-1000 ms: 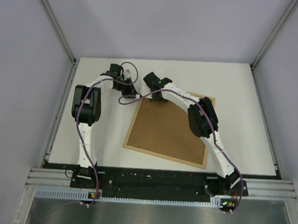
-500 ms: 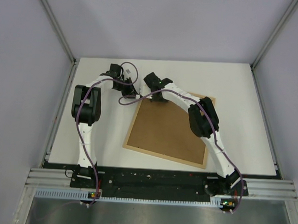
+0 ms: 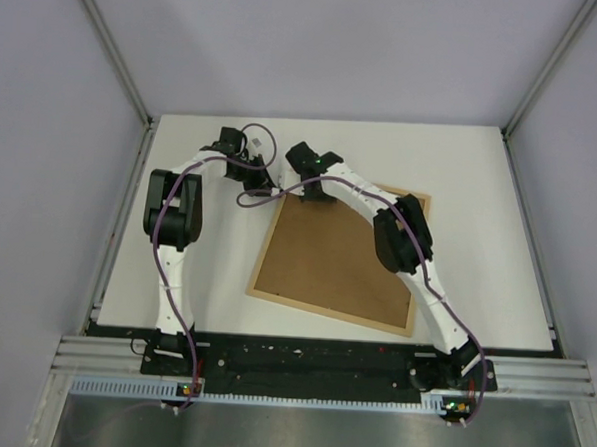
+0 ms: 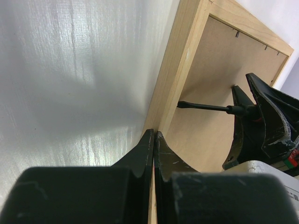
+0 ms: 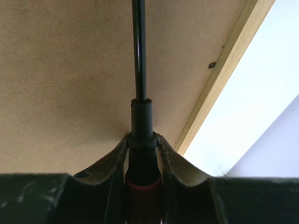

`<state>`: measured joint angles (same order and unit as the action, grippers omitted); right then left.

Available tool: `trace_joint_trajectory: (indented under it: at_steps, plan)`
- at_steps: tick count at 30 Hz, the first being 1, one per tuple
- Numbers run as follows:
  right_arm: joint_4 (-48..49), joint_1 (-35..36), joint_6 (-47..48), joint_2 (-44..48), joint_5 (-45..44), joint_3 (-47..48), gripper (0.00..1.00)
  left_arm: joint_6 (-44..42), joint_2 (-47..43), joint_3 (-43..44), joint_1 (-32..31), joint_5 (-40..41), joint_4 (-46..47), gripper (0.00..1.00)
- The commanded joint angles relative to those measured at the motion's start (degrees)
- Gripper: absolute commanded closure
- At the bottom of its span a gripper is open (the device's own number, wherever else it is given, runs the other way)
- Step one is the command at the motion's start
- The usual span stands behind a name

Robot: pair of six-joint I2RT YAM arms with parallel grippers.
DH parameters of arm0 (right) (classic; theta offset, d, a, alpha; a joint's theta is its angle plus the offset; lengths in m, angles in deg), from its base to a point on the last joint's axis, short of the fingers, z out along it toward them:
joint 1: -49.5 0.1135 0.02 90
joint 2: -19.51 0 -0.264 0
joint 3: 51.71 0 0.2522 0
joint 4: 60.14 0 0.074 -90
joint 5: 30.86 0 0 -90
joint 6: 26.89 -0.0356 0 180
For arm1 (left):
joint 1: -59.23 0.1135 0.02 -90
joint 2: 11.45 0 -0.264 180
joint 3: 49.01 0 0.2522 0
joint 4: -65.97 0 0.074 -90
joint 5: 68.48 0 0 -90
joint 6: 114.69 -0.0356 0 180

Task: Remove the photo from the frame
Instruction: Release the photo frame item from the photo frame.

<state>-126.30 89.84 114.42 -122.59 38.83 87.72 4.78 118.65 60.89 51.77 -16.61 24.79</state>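
1. Two arms rise from the near edge of the table (image 3: 461,172) and bend toward one corner of the frame.
2. The frame (image 3: 329,318) lies back-up and slightly skewed, right of the table's middle. A brown backing board (image 3: 337,261) fills it.
3. Over its far left corner, the right gripper (image 5: 141,140) is clamped on the handle of a screwdriver (image 5: 138,56). The black shaft lies low across the board, its tip at the rim's inner edge.
4. Just beside it, the left gripper (image 4: 153,140) has its jaws pressed together and empty, tips at the rim's outer side.
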Motion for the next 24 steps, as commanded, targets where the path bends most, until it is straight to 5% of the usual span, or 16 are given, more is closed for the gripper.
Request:
trace_joint_trajectory:
  at_steps: [1,24]
  plan:
    - [1.8,2.1,-0.5,-3.7,4.1,4.5,1.0,-1.4,0.1,-2.2,-0.7,1.7,-3.6,1.0]
    - [5.1,7.7,0.2,-5.7,2.0,14.8,1.0,-1.4,-0.5,-2.2,-1.3,1.8,-3.8,1.0]
